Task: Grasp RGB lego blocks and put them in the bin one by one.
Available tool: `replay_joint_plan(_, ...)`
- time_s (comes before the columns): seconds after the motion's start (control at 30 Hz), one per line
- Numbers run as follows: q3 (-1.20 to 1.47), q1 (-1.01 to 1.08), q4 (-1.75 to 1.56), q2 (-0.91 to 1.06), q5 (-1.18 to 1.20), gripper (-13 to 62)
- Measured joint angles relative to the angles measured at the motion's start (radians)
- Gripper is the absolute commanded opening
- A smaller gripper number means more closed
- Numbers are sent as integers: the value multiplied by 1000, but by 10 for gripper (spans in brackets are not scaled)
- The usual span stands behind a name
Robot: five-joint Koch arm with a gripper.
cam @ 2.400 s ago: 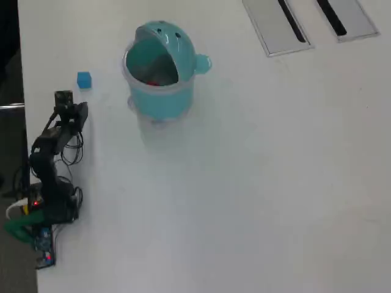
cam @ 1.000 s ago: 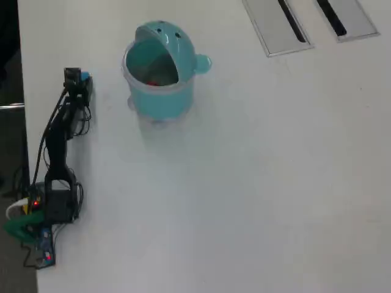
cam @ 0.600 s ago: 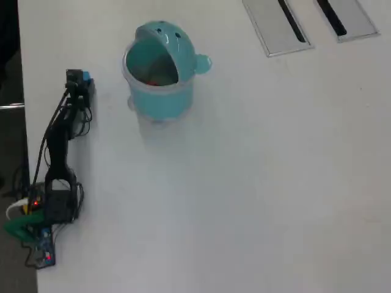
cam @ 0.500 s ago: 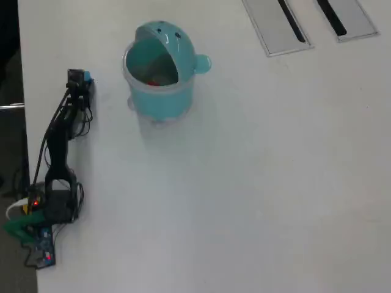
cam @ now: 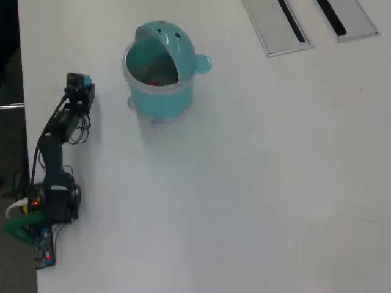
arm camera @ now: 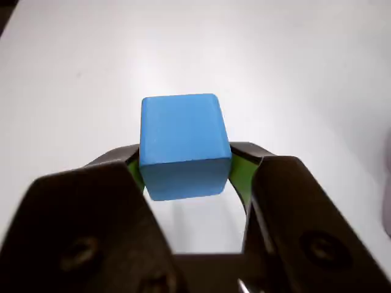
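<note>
between the tool jaws, blue block, clamped at both sides

Arm at table left edge, gripper holding blue block. Teal bin right of it, lid open, red bit inside.

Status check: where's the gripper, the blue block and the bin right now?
Gripper shut on blue block, lifted off the table. Bin lid open, something red inside. Nothing between block and bin.
</note>
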Motion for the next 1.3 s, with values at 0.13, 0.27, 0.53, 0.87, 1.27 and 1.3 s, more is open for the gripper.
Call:
replay_joint_plan(0.13,104,32,2,130,0,100)
replay_joint_plan(0.27,183,61,0,255,0,100)
replay_joint_plan(0.53,207,143,140,534,0,100)
replay_joint_plan(0.87,54,304,239,673,18,100)
replay_joint_plan(1.27,-230,385,239,518,20,100)
replay_joint_plan(1.3,-230,385,239,499,20,100)
